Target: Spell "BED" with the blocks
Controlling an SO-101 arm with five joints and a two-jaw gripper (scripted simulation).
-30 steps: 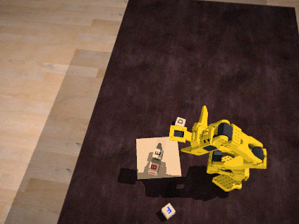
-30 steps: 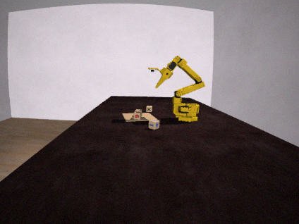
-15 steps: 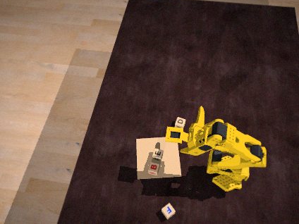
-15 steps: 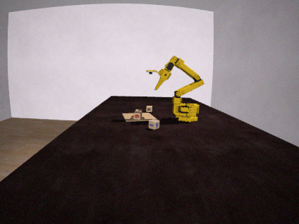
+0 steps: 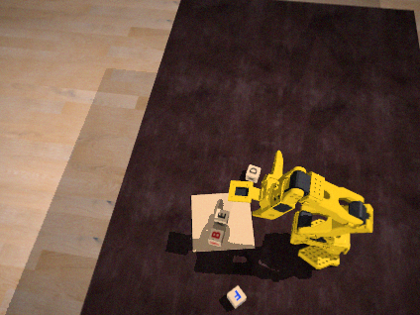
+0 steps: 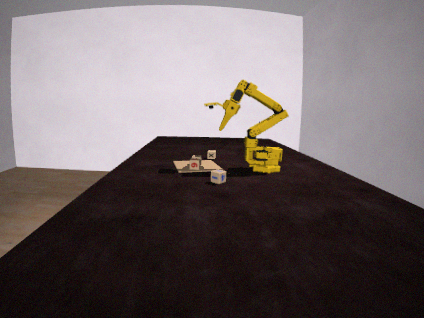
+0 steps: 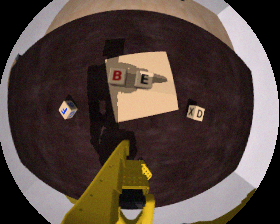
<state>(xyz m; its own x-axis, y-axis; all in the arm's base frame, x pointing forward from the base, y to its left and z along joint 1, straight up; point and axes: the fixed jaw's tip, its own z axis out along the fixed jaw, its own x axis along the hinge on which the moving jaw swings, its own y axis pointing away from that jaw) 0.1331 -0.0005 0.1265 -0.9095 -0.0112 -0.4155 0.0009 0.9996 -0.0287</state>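
A beige mat (image 5: 228, 225) lies on the dark table top in front of my base. Two blocks sit on it side by side, a red B block (image 5: 216, 235) and a black E block (image 5: 223, 215). In the wrist view the B block (image 7: 116, 76) is left of the E block (image 7: 143, 80). The D block (image 5: 253, 172) lies off the mat, just beyond its E end, with D on top; it also shows in the wrist view (image 7: 195, 112). My gripper (image 6: 222, 120) hangs high above the table, open and empty, over the mat's near edge.
A fourth block with a blue letter (image 5: 236, 296) lies off the mat on its B side, also in the wrist view (image 7: 68, 110). My yellow base (image 5: 322, 236) stands beside the mat. The arm's shadow falls across the mat and both blocks.
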